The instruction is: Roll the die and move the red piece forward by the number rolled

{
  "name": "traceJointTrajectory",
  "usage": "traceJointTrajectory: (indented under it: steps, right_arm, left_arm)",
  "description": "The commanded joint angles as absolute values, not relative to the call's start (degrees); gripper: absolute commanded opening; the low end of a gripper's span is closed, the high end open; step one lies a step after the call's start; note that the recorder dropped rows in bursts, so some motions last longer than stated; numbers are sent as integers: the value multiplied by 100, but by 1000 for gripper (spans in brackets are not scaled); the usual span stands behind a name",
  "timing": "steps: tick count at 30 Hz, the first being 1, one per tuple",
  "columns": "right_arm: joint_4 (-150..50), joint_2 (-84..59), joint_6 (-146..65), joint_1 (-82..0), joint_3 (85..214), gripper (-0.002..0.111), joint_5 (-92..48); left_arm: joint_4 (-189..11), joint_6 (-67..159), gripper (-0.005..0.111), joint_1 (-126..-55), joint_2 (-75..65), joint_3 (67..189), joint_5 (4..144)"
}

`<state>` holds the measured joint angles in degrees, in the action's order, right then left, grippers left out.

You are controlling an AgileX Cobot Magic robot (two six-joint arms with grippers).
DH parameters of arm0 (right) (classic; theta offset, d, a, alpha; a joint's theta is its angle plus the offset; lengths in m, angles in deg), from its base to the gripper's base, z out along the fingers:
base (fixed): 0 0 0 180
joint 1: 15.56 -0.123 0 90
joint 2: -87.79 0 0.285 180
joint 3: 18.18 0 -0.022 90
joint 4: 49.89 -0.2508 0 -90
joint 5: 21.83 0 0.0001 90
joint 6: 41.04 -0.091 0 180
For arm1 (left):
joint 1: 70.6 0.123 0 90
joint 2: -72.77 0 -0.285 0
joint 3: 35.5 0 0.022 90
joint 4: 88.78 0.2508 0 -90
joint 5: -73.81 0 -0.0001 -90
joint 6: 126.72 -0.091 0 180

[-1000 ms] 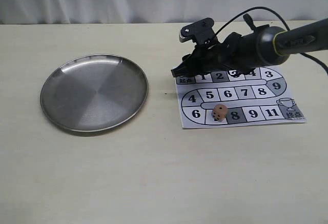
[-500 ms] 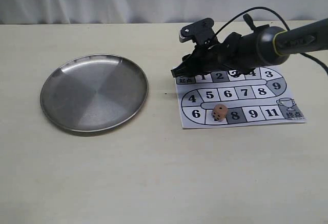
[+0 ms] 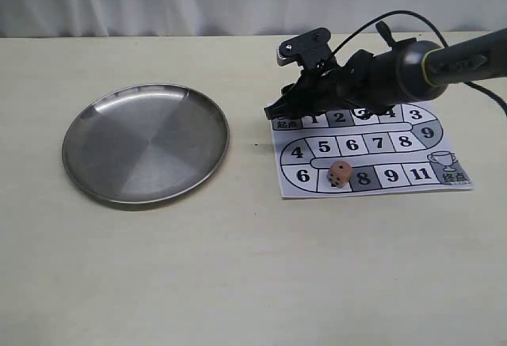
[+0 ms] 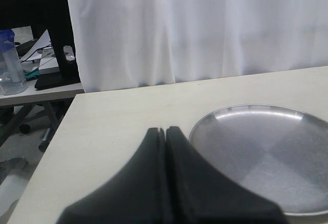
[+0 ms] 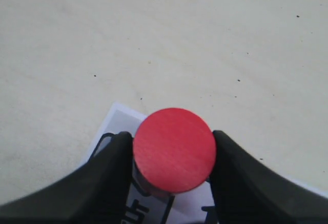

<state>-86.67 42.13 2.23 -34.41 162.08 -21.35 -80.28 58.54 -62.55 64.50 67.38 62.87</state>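
The tan die (image 3: 338, 173) rests on the paper game board (image 3: 444, 156), around square 7 in the bottom row. In the right wrist view the red piece (image 5: 174, 149) stands between the black fingers (image 5: 110, 175), which press both its sides, over the board's start corner. My right gripper (image 3: 279, 112) reaches down to that start square at the board's upper left; the red piece is hidden behind it in the exterior view. My left gripper (image 4: 165, 130) has its fingers pressed together, empty, beside the round metal plate (image 4: 256, 152).
The metal plate (image 3: 146, 142) lies left of the board on the beige table. A white curtain hangs behind the table. The right arm and its cable stretch over the board's top row.
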Motion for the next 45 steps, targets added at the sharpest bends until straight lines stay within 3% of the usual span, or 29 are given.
traceJointTrajectory:
  steps: [1,8,11,14,21,30,37,45]
  right_arm:
    - [-8674,4198,260,-3434,16250,46,-2128]
    - [-8674,4135,92,-3434,16250,78,-2219]
    - [-8657,3446,-191,-3419,16250,85,-3184]
    - [-7851,2198,-343,-3357,16250,86,-5082]
    - [-6208,663,-1293,-2934,15611,85,-7383]
    - [-6237,1237,-1237,-2904,14420,85,-6574]
    - [-6005,2176,-1244,-2904,14422,85,-6860]
    - [-5953,2253,-1281,-2904,14434,85,-6730]
  left_arm:
    - [-8055,5883,0,-6262,6482,6728,6382]
    - [-8055,5883,0,-6262,6482,6728,6382]
    - [-8055,5883,0,-6262,6482,6728,6382]
    - [-8055,5883,0,-6262,6482,6728,6382]
    - [-8055,5883,0,-6262,6482,6728,6382]
    - [-8055,5883,0,-6462,6482,6728,6382]
    - [-8055,5883,0,-6467,6482,6728,6382]
    - [-8055,5883,0,-6467,6482,6728,6382]
